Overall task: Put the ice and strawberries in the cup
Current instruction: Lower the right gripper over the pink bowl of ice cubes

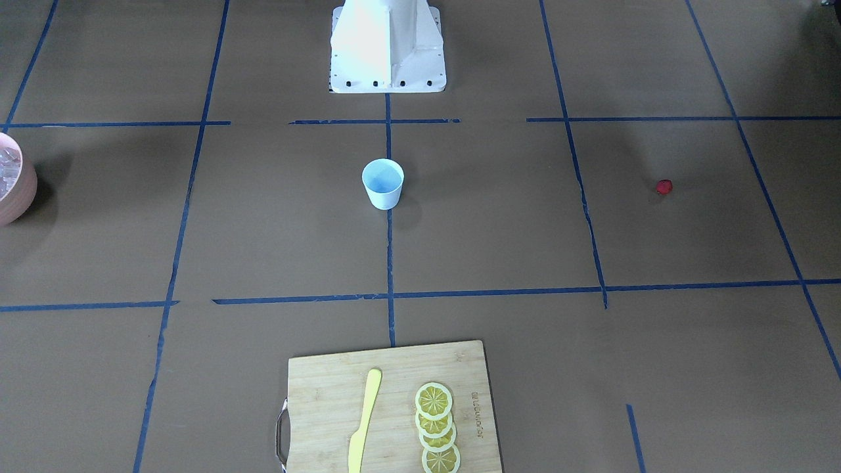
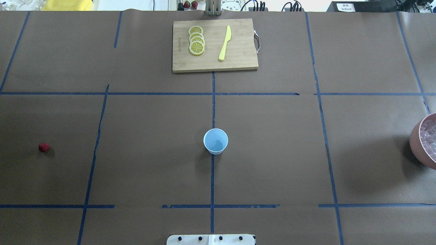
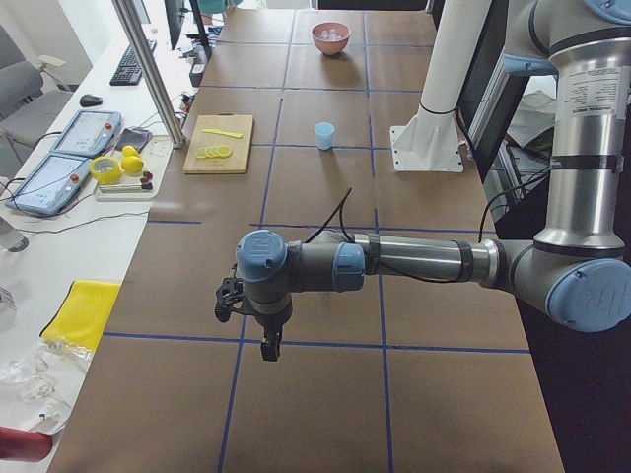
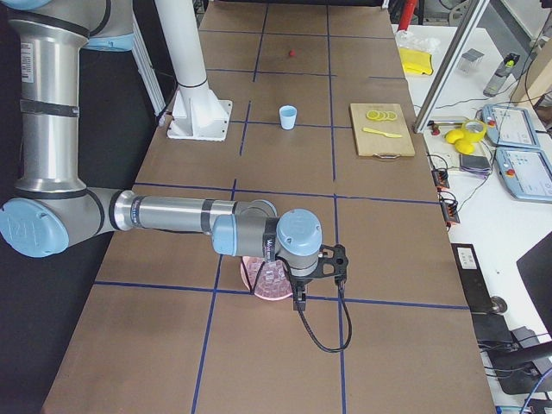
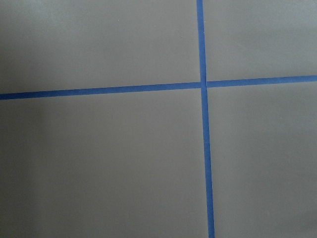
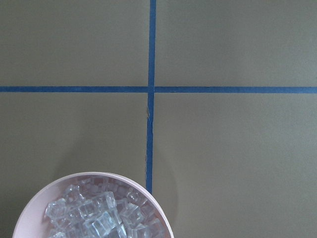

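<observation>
The pale blue cup [image 2: 215, 141] stands upright at the table's middle and looks empty; it also shows in the front view [image 1: 383, 184]. One tiny red strawberry [image 2: 44, 147] lies alone far on my left side. The ice [image 6: 99, 215], several clear cubes, fills a pink bowl [image 2: 417, 143] on my right side. My left gripper [image 3: 268, 351] hangs above bare table near the left end. My right gripper [image 4: 299, 304] hangs just beside the bowl. Both show only in the side views, so I cannot tell whether they are open or shut.
A wooden cutting board [image 2: 238, 61] at the far middle holds several lemon slices [image 2: 196, 41] and a yellow knife [image 2: 224, 42]. The white robot base [image 1: 387, 46] stands at my near edge. Blue tape lines grid the brown table. Operator gear lies beyond the far edge.
</observation>
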Robot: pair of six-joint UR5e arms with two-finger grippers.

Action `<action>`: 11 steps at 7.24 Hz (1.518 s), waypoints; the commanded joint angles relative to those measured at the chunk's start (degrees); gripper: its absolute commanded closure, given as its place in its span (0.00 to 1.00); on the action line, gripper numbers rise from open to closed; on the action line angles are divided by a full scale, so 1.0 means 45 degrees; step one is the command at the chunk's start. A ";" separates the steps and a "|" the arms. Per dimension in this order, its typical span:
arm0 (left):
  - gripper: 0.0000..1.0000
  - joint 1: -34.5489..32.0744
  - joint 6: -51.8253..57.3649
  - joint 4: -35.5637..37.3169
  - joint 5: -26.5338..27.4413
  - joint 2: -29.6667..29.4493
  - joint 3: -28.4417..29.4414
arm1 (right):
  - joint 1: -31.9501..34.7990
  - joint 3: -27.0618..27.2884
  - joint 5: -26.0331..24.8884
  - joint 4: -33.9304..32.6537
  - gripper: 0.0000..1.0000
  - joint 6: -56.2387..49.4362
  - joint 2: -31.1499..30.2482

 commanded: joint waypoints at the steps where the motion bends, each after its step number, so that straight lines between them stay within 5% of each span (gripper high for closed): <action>1: 0.00 0.0000 0.0000 0.0010 0.0000 -0.0002 -0.0021 | -0.0010 -0.0021 0.0038 0.0051 0.01 -0.0003 -0.0066; 11: 0.00 0.0000 0.0059 -0.0107 0.0000 0.0018 -0.0197 | -0.1235 -0.0060 -0.0194 0.0129 0.01 0.1012 0.0304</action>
